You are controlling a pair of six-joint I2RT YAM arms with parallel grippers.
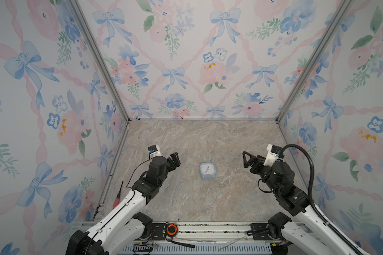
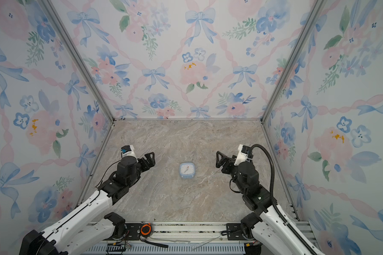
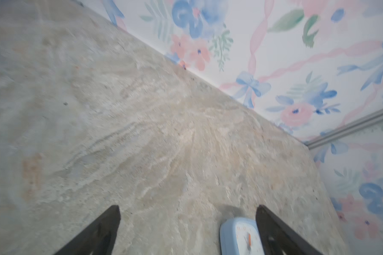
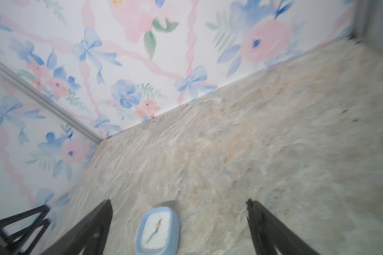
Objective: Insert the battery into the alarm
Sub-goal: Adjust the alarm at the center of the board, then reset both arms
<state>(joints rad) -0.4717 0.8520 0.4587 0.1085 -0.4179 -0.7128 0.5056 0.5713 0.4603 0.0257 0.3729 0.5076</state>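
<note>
Between the wide-open left pincer [image 1: 174, 160] and right pincer [image 1: 246, 160], pale-blue rounded-square alarm [image 1: 207, 170] lies face-up on the marble tabletop [image 1: 208, 198], so a loose battery might drop out unnoticed.

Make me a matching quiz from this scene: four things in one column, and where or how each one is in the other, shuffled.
1 clock
2 screwdriver
3 tape measure
4 left gripper

A on the front rail
B open and empty
C face up on the table
D by the table's left edge

Pairs: 1-C, 2-D, 3-A, 4-B
</note>
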